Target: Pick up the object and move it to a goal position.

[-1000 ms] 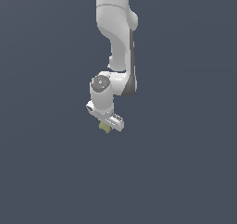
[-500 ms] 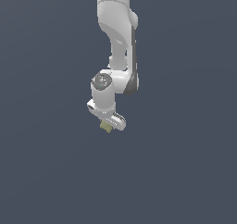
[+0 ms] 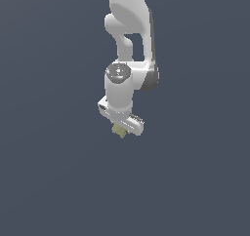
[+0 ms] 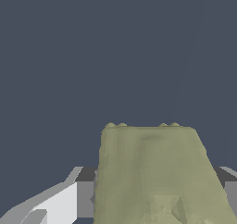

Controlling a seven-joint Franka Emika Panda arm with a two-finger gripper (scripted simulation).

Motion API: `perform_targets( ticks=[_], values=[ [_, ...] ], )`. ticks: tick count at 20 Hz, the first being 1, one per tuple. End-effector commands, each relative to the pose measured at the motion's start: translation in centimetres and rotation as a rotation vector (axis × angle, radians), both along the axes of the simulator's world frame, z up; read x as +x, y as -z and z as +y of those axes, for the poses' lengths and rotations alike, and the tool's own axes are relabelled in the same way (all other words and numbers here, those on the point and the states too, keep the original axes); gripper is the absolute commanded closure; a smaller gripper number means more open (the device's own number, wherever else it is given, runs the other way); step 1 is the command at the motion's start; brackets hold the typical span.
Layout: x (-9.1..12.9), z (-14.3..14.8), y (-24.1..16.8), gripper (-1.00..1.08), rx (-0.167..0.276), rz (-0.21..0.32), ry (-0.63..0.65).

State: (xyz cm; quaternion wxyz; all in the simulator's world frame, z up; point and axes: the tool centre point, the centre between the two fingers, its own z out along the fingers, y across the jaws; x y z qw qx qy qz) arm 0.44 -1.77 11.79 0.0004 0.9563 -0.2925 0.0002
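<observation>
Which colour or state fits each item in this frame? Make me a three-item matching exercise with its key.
Column one:
1. small olive-yellow faceted chunk
2. white robot gripper
3. flat background surface

Column two:
A. plain dark blue-grey
B. shut on the load between its fingers
C. held under the white arm, filling much of the wrist view

Pairs: 1-C, 2-B, 3-A

The object [image 3: 118, 130], a small olive-yellow chunk with faceted sides and small bumps along one edge, sits clamped between the fingers of the white hand [image 3: 122, 127], its lower part poking out below them.
</observation>
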Motion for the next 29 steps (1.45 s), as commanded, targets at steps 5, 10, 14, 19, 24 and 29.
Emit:
perform_targets(
  ticks=[5,10,14,19,24,29],
  values=[
    [2.1,3.6,-6.0,1.08,-0.001,0.0,0.0],
    [3.8,6.4,-10.4,1.08,-0.001,0.0,0.0],
    [4.9,8.0,-13.0,1.08,-0.001,0.0,0.0],
    [5.8,9.3,-15.2,1.08,0.0,0.0,0.0],
    [6.4,10.0,-16.3,1.08,0.001,0.0,0.0],
    [6.6,10.2,-16.5,1.08,0.001,0.0,0.0]
  ],
)
